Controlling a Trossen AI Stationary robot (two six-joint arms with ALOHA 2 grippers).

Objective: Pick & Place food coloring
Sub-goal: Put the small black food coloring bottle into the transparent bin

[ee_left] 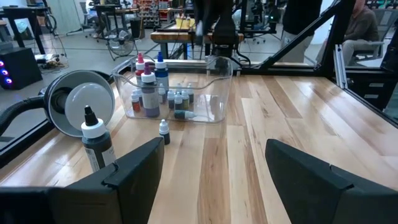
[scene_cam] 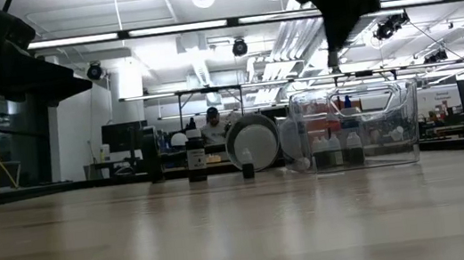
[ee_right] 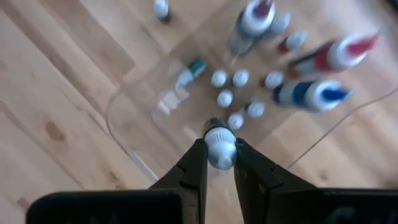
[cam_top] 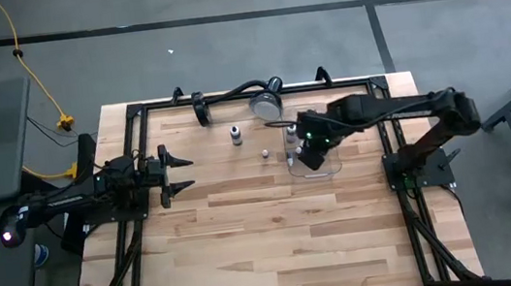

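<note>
Wood counter (cam_top: 276, 228): right tool (ee_right: 221, 163) pinches bottle (ee_right: 220, 148) over tray (ee_right: 134, 99) for drop-in; left tool (cam_top: 181, 173) waits wide open, empty.

A clear plastic tray (cam_top: 329, 165) sits near a silver lamp head (cam_top: 267, 101).

Right hand (ee_right: 219, 163) pinched shut, arm reaching out; left hand (cam_top: 177, 173) spread wide, arm waiting.

Left gripper (ee_left: 211, 171) open, high over the wood table (ee_left: 298, 118). Clear tray (ee_left: 217, 87) holds small bottles (ee_left: 177, 99) plus taller ones. Two bottles stand outside: large dark (ee_left: 96, 140), tiny (ee_left: 164, 130). Round lamp head (ee_left: 78, 99) beside them.
</note>
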